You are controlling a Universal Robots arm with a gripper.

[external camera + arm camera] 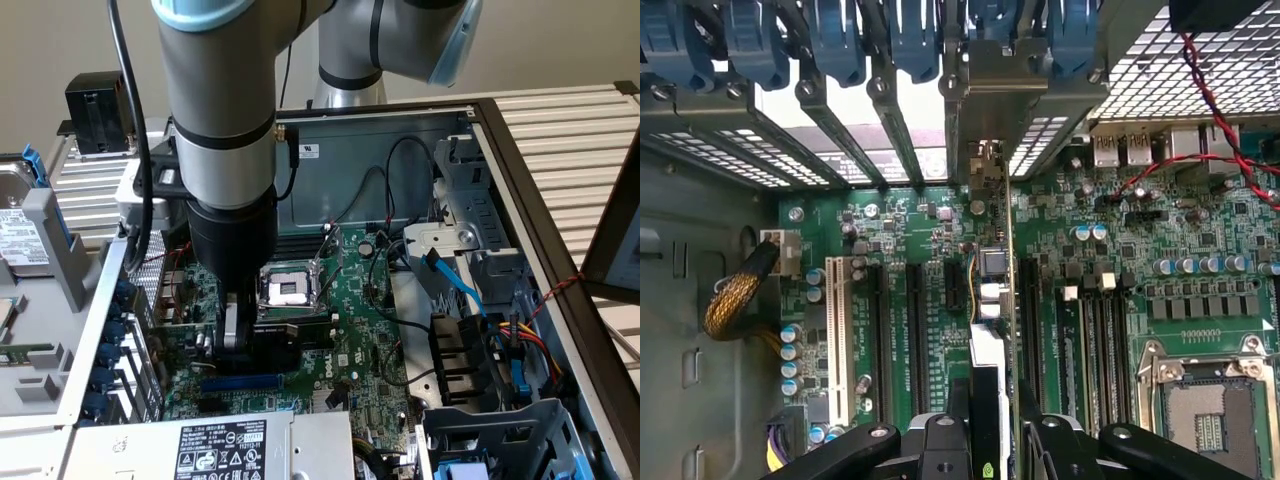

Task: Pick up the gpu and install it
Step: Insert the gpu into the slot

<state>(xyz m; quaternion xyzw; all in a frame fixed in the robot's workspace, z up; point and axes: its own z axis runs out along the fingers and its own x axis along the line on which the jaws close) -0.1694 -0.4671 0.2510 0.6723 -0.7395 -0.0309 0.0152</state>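
The small green gpu card [989,300] with its black fan shroud stands on edge in my gripper [985,445], clamped narrowly, low over the large green motherboard [890,230]. Its long axis follows the black expansion slots [915,330], with the bracket end toward the perforated metal rear wall [1040,135]. I judge this is seating, which calls for square alignment and a straight press.

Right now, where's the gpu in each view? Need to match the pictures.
Exterior view: gpu in the gripper, below picture centre, just nearer the camera than the CPU socket.
Wrist view: gpu edge-on between the fingers, over the slots.
Shared landmark: CPU socket.
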